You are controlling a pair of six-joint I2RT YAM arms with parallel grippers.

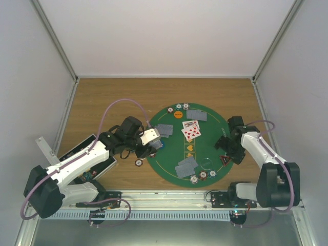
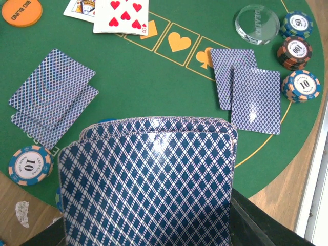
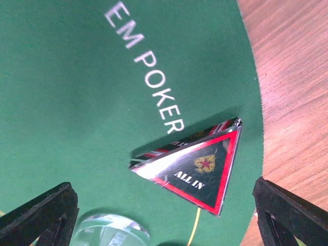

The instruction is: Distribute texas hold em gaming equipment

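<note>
Deck (image 2: 148, 184) w/ blue-lattice backs clamped in L jaws; R jaws wide, empty.

Wood-grain table top (image 1: 102, 97), boxed in on three sides by plain white panels: back panel (image 1: 164, 36), left panel (image 1: 25, 77), right panel (image 1: 302, 77). Aluminium frame posts (image 1: 54, 38) run along the corners. Metal rail (image 1: 169, 197) spans the near edge. Light is even and diffuse with soft shadows, probably from overhead.
</note>
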